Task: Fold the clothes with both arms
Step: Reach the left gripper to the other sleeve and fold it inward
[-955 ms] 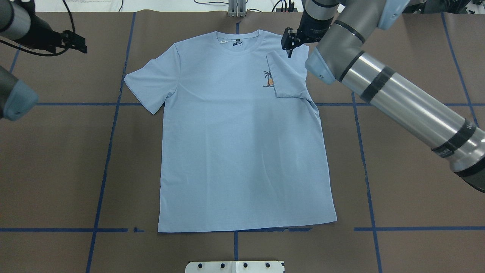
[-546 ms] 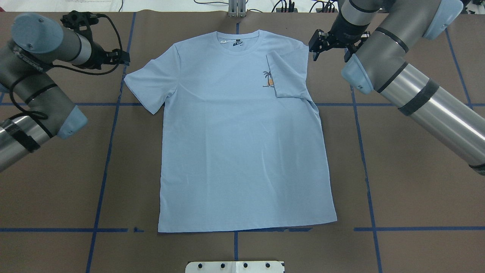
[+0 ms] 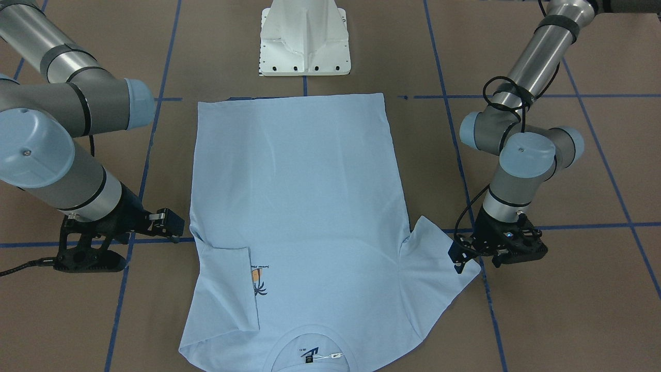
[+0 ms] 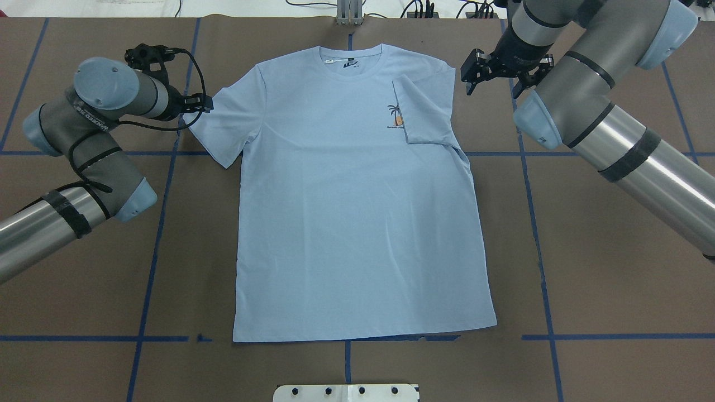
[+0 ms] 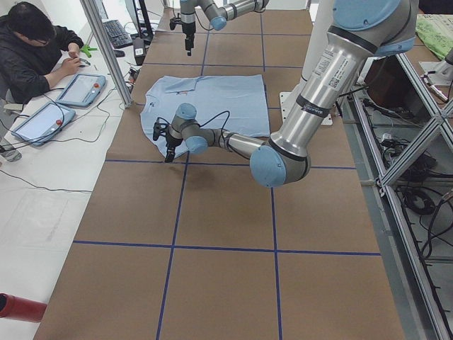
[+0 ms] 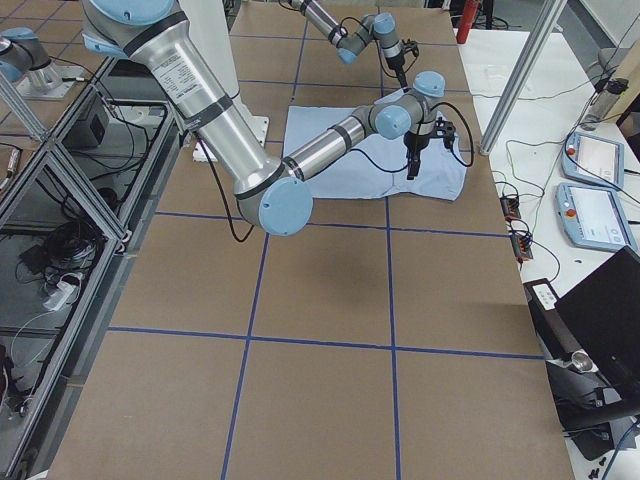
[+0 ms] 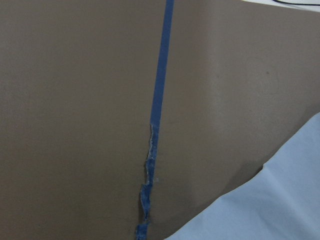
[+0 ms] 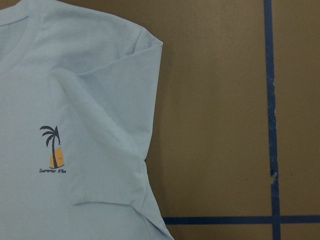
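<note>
The pale blue T-shirt (image 4: 357,223) lies flat, front up, collar at the far edge. The sleeve (image 4: 427,114) on my right side is folded in over the chest, beside the palm print (image 4: 395,116). The other sleeve (image 4: 223,125) lies spread out. My left gripper (image 3: 477,257) is open, and one fingertip (image 4: 205,104) is at that spread sleeve's outer edge. The left wrist view shows the sleeve's edge (image 7: 280,200) and brown table with a blue tape line. My right gripper (image 4: 491,81) hovers open over bare table just right of the shoulder, apart from the cloth.
The brown table cover (image 4: 586,251) carries a grid of blue tape lines (image 4: 533,223). The white pedestal base (image 4: 346,392) is at the near edge. Cables (image 4: 416,8) run along the far edge. A person (image 5: 32,49) sits at a side desk with tablets.
My left arm swung in from the far left to the spread sleeve's edge. My right gripper left the folded sleeve, moved right off the shirt, and now stands open.
</note>
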Controlling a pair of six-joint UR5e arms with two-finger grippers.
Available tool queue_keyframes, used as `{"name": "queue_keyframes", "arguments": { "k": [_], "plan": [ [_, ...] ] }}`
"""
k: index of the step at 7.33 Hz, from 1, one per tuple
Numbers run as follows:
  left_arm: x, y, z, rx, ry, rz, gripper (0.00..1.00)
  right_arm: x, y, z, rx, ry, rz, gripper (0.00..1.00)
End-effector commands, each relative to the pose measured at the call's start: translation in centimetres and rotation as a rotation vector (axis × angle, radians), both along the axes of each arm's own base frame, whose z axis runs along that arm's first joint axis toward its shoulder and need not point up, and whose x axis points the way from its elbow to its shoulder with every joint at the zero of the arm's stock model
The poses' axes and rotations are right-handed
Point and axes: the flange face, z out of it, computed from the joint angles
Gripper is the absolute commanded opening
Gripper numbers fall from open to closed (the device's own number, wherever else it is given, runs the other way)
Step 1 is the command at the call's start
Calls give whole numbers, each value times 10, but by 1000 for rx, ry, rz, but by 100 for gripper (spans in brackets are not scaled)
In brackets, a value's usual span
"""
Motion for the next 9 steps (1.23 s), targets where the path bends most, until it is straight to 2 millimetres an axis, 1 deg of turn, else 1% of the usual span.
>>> {"name": "queue_keyframes", "arguments": {
  "k": [1,2,3,4,5,6,7,8,9],
  "plan": [
    [2,-1,9,0,-9,5,69,-7,3,-2,-7,-2,1,100],
    [2,-1,9,1,-10,6,55,-9,3,-2,-9,-1,0,100],
    [3,-1,7,7,-12,11,37,-10,4,-2,-8,-1,-2,100],
    [4,-2,3,29,-21,28,15,-11,4,0,-10,0,-3,100],
    [6,-4,-4,33,-18,29,0,-12,5,0,-12,1,-5,100],
    [6,-4,-9,31,-14,33,0,-13,5,2,-13,4,-5,100],
    [7,-6,-28,22,-8,25,0,-14,5,3,-10,9,-3,100],
    [12,-10,-67,-14,-14,12,0,-14,6,4,-8,12,-2,100],
    [31,-16,-121,-88,20,-38,0,-14,7,5,-11,13,2,100]
  ]
}}
